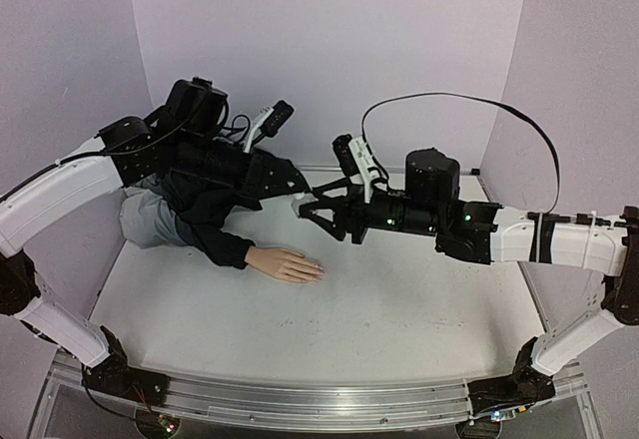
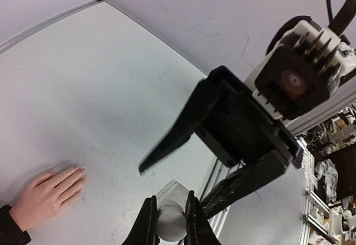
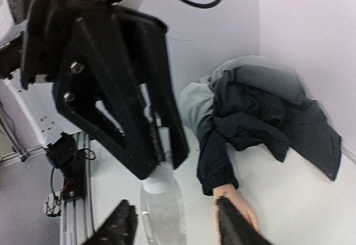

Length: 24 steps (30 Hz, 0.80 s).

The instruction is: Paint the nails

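The pale mannequin hand (image 1: 288,263) lies flat on the table, coming out of a dark sleeve (image 1: 225,244). Its nails (image 2: 79,171) are too small to make out. It also shows in the right wrist view (image 3: 238,201), partly behind my finger. My left gripper (image 2: 169,218) is shut on the white cap (image 2: 169,225) of a small clear bottle (image 3: 162,214), held above the table. My right gripper (image 3: 175,228) is open with its fingers on either side of the bottle body, not touching it. Both grippers meet at the bottle (image 1: 301,204), behind and above the hand.
A dark jacket and grey clothing (image 1: 190,205) lie heaped at the back left, under my left arm. Purple walls enclose the table on three sides. A metal rail (image 1: 300,399) runs along the near edge.
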Each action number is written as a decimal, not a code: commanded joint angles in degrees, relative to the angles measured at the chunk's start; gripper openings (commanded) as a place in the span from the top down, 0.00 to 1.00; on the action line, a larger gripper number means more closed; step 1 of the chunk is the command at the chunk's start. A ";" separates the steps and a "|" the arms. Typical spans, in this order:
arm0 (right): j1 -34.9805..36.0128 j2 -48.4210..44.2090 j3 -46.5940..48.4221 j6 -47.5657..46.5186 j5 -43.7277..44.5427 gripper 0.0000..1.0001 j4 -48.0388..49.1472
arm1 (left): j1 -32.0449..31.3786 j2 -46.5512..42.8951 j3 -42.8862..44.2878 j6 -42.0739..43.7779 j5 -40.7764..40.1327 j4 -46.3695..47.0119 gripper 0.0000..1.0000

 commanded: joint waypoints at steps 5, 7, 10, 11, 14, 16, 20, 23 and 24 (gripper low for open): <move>-1.07 -1.86 -6.24 1.62 20.46 0.05 0.47 | 0.77 -2.91 -11.03 -4.32 -25.28 -4.54 1.00; -1.68 -3.55 -8.53 2.57 24.47 0.02 0.39 | 2.51 -3.77 -15.74 -7.18 -29.49 -4.53 1.00; -3.72 -6.88 -11.94 4.06 28.48 0.02 -0.19 | 6.71 -6.47 -24.40 -13.09 -34.43 -3.23 1.00; -4.60 -8.07 -12.90 4.59 29.19 0.02 -0.50 | 8.06 -7.45 -26.93 -14.48 -37.40 -2.42 1.00; -7.16 -11.60 -15.47 5.61 29.84 0.02 -1.46 | 8.87 -10.67 -34.92 -18.82 -46.73 0.23 1.00; -8.12 -13.98 -16.49 5.73 30.27 0.02 -1.90 | 9.54 -12.00 -39.20 -20.14 -49.65 3.69 1.00; -8.64 -17.15 -17.32 5.17 31.14 0.02 -2.31 | 11.10 -11.30 -43.22 -21.19 -51.77 8.06 1.00; -8.88 -18.44 -17.48 4.94 33.04 0.02 -2.90 | 11.94 -9.31 -44.06 -21.61 -53.14 10.22 1.00; -9.11 -18.63 -17.54 4.90 33.38 0.02 -3.05 | 12.04 -8.53 -44.15 -21.68 -53.56 10.98 1.00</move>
